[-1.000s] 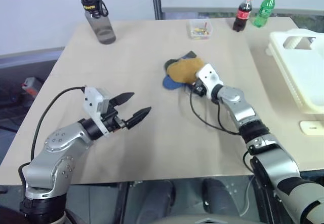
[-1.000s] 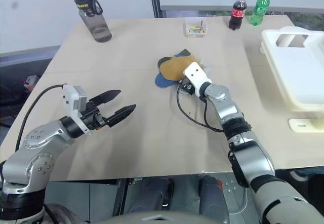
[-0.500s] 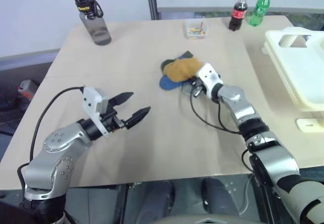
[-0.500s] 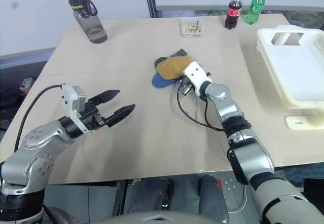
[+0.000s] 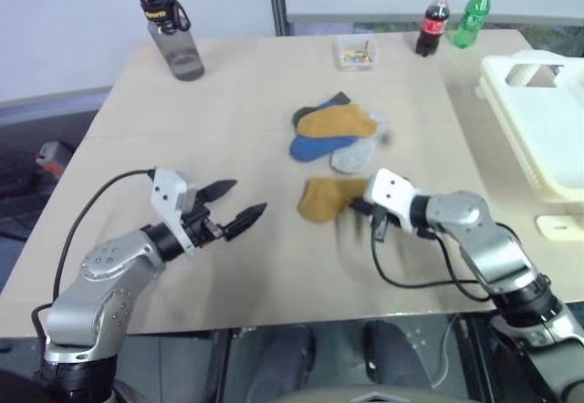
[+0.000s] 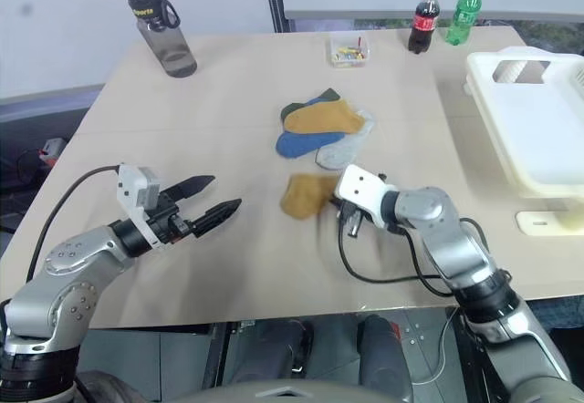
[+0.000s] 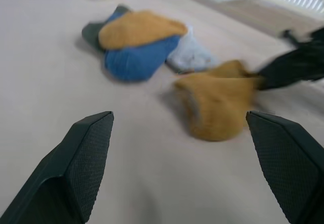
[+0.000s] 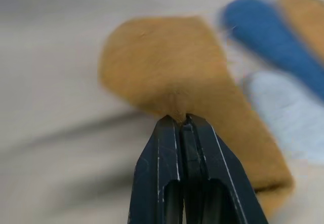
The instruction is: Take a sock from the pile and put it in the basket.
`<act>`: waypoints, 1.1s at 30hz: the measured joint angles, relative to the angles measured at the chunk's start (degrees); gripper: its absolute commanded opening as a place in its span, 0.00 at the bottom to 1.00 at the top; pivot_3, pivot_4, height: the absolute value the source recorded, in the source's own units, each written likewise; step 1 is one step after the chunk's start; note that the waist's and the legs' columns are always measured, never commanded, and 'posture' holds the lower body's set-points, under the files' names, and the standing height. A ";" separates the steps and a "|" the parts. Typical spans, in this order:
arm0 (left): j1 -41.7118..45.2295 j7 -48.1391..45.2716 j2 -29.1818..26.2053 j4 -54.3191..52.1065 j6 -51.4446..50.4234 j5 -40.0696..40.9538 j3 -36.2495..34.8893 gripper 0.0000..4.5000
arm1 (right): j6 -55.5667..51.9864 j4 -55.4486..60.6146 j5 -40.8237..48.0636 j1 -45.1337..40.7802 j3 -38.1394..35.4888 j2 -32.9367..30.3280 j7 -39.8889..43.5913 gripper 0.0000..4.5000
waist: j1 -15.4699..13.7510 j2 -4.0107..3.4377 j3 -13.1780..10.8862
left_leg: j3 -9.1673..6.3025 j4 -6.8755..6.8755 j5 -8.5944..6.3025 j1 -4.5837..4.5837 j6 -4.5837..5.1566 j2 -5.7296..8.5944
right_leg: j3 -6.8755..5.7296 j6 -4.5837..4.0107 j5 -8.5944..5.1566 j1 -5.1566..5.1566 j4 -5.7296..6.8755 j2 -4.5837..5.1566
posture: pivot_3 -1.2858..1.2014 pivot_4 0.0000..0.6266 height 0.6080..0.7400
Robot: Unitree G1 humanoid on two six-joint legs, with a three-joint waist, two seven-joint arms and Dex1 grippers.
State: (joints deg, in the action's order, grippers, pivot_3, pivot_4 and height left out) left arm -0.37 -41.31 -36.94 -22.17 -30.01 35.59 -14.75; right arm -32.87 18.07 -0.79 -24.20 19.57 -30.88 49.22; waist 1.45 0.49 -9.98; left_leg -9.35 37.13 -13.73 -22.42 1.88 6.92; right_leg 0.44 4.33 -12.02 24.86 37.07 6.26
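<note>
**Sock pinched, basket far to the right**

Across the worktop [image 5: 237, 102], the one gap that mattered was between the sock and the basket [image 5: 538, 120], which sat at the robot's far right edge, well apart from everything else. Near the middle lay the pile [image 5: 336, 136], with yellow, blue, grey and dark green socks overlapping. Just in front of it, on the side nearer the robot and clear of the heap, sat the mustard-yellow sock [image 5: 324, 198], its length running roughly left to right, with its right end toward the right gripper [image 6: 339, 204]. That gripper's fingers [image 8: 179, 158] were pressed together on a fold at the sock's edge, pointing leftward, away from the basket. So the carry would probably need a long sweep to the right. On the far left, the left gripper [image 5: 239, 204] hovered with fingers wide apart and empty, much farther from the basket.
</note>
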 measured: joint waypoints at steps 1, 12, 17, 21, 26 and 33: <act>-0.03 -0.51 -0.42 0.17 -0.33 0.00 0.41 1.00 | -2.23 2.65 -0.38 1.03 0.69 -1.28 0.10 0.01 | -0.17 0.00 0.00 | 0.01 0.00 0.00 0.00 0.00 -0.02 | 0.00 0.00 0.00 0.00 0.00 0.00 | 0.52 0.24 1.00; 6.09 -0.84 2.69 5.24 -3.14 -5.09 12.81 1.00 | -18.12 16.42 1.92 8.20 -1.64 -1.72 -4.89 0.47 | -2.19 0.02 0.03 | 0.07 0.04 -0.01 -0.04 -0.08 -0.06 | 0.01 0.03 0.06 -0.01 -0.08 -0.02 | 0.52 0.24 1.00; 12.01 -1.36 7.14 11.61 -1.05 -9.86 20.34 1.00 | -19.48 25.87 5.99 15.30 -11.18 -4.71 -5.10 0.47 | -2.51 0.15 0.08 | 0.10 0.12 0.05 -0.12 -0.18 -0.04 | 0.02 0.21 0.17 -0.07 -0.28 -0.03 | 0.52 0.24 1.00; 15.59 -2.24 8.77 15.26 0.73 -12.56 22.71 0.84 | -20.47 28.31 8.36 19.03 -16.41 -4.50 -6.15 0.59 | -2.22 0.13 0.09 | 0.21 0.12 -0.04 -0.05 -0.03 -0.11 | 0.10 0.19 0.19 -0.06 -0.25 -0.09 | 0.52 0.24 1.00; 18.77 -4.20 10.40 19.04 1.07 -13.55 24.25 0.35 | -21.56 31.91 12.38 21.78 -21.79 -3.62 -7.71 1.00 | -2.23 0.14 0.09 | 0.23 0.13 -0.03 -0.04 -0.03 -0.12 | 0.12 0.19 0.21 -0.06 -0.25 -0.11 | 0.52 0.24 1.00; 18.90 -5.98 8.53 19.18 0.21 -12.67 21.20 0.02 | -20.74 33.25 15.19 23.42 -22.96 -3.12 -10.13 1.00 | -2.20 0.15 0.09 | 0.24 0.13 -0.04 -0.03 -0.03 -0.13 | 0.14 0.19 0.21 -0.06 -0.25 -0.11 | 0.52 0.24 1.00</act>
State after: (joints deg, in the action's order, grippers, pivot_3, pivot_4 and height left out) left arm 18.53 -47.29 -28.41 -2.98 -29.80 22.92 6.45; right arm -53.62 51.31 14.40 -0.77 -3.39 -34.00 39.10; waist -0.75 0.63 -9.89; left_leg -9.11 37.26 -13.77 -22.45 1.85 6.79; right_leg 0.58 4.51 -11.82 24.80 36.82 6.15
